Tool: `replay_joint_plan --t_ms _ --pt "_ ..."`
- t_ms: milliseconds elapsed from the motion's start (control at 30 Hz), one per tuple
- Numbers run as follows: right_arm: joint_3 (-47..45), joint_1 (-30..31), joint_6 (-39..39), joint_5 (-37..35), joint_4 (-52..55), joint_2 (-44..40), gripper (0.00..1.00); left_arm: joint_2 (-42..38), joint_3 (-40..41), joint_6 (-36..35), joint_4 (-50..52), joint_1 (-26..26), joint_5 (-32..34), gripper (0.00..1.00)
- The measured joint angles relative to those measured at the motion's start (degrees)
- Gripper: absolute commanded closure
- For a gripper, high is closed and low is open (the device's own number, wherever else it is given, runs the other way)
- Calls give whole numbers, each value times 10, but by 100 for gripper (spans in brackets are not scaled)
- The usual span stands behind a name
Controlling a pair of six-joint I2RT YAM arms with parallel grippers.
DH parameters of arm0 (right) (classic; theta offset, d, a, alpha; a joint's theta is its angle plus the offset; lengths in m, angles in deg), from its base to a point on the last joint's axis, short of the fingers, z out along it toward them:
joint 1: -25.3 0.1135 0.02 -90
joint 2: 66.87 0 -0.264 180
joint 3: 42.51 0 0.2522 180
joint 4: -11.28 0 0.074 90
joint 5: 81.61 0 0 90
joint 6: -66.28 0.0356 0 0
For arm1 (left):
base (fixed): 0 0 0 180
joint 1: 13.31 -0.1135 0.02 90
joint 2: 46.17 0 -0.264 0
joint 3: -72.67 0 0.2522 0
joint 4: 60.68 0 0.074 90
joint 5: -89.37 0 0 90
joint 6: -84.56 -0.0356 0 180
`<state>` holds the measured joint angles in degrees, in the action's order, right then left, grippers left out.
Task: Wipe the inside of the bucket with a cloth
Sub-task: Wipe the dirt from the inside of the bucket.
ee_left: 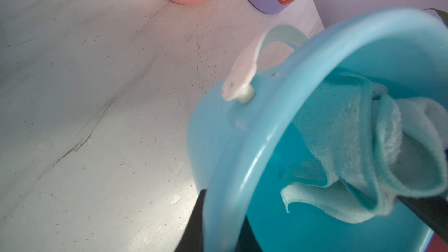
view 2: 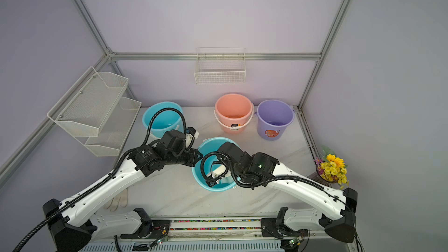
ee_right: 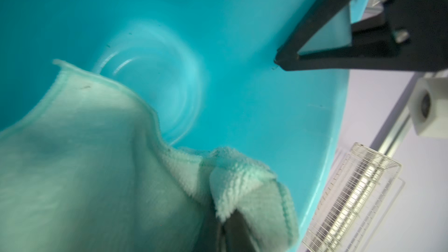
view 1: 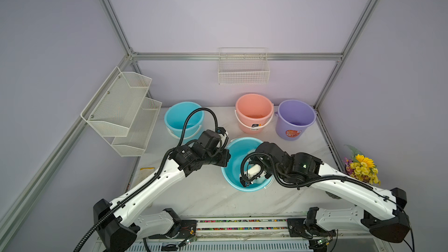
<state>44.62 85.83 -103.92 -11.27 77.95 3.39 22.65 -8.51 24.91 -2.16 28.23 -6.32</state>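
The blue bucket (view 1: 234, 166) (view 2: 201, 178) stands tilted in the middle of the table. My left gripper (view 1: 226, 158) (ee_left: 223, 214) is shut on the bucket's rim (ee_left: 278, 122), one dark finger outside the wall and one inside. That inner finger (ee_right: 339, 52) shows against the wall in the right wrist view. My right arm reaches down into the bucket, its gripper (ee_right: 232, 229) shut on a bunched fold of the pale mint-green cloth (ee_right: 72, 166) (ee_left: 339, 141). The cloth hangs inside against the bucket's inner wall (ee_right: 218, 56). In both top views the right wrist hides the gripper.
A second blue bucket (view 1: 184, 117) stands at the back left, with a pink bucket (view 1: 254, 112) and a purple bucket (view 1: 295, 118) at the back right. A mesh rack (view 1: 121, 110) juts from the left wall. Flowers (view 1: 362, 168) stand far right, and a white glove (view 2: 117, 200) lies front left.
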Motion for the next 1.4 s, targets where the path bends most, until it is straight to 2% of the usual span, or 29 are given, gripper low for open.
replay_joint_plan --t_ms 200,400,567,733,833,967,1167,1400 --pt "21 23 83 94 81 10 100 0 0 0 4 0 0 100" --pt "18 29 148 203 73 25 100 0 0 0 7 0 1 100" --pt "-36 36 193 272 -28 22 100 0 0 0 8 0 1 100" --pt "-109 45 223 287 -190 19 100 0 0 -14 32 0 6 100" --pt "-137 47 215 267 -274 19 100 0 0 -15 37 0 2 100" --pt "-140 35 166 240 -336 27 100 0 0 -15 35 -2 1 100" --pt "-108 -47 108 271 -351 36 100 0 0 -14 12 -4 1 100" --pt "-66 -120 50 268 -352 39 100 0 0 -14 6 -5 -5 100"
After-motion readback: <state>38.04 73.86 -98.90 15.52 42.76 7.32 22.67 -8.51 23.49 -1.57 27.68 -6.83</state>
